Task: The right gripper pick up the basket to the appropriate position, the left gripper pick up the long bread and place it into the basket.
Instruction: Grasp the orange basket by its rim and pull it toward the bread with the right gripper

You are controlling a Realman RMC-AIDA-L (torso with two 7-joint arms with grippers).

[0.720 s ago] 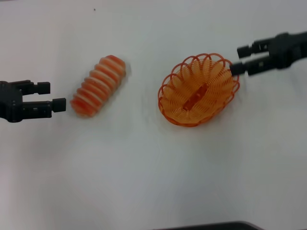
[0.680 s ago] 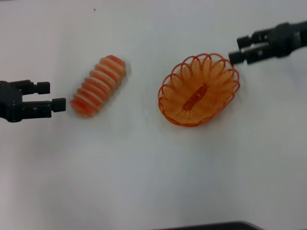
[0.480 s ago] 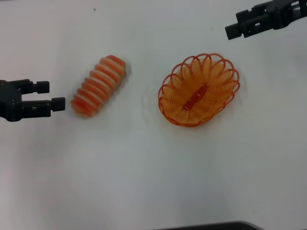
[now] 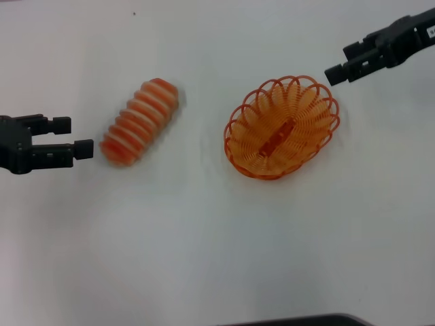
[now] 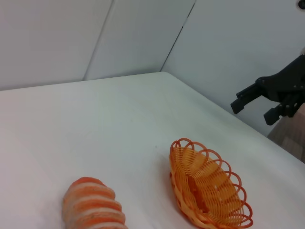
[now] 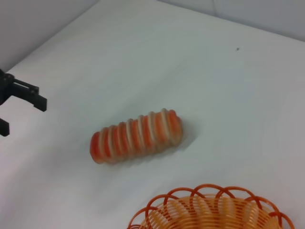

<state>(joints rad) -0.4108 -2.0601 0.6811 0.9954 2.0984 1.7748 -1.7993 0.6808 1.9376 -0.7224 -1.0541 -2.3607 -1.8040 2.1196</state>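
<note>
The long bread (image 4: pixel 139 122), ribbed orange-red and cream, lies on the white table left of centre. The orange wire basket (image 4: pixel 306 110) sits empty at centre right, apart from the bread. My left gripper (image 4: pixel 73 136) is open and empty just left of the bread's near end, well above the table. My right gripper (image 4: pixel 343 62) is open and empty, just beyond the basket's far right rim and not touching it. The left wrist view shows the bread (image 5: pixel 93 210), the basket (image 5: pixel 207 191) and the right gripper (image 5: pixel 255 109) above the table. The right wrist view shows the bread (image 6: pixel 136 136), the basket's rim (image 6: pixel 209 198) and the left gripper (image 6: pixel 21 116).
The white table (image 4: pixel 204 238) carries only the bread and the basket. A dark edge (image 4: pixel 299 320) shows at the bottom of the head view. Pale walls (image 5: pixel 143 33) stand behind the table.
My right gripper left the basket's rim, pulled up and away, then came partly back toward it. The basket, the bread and the left gripper have not moved.
</note>
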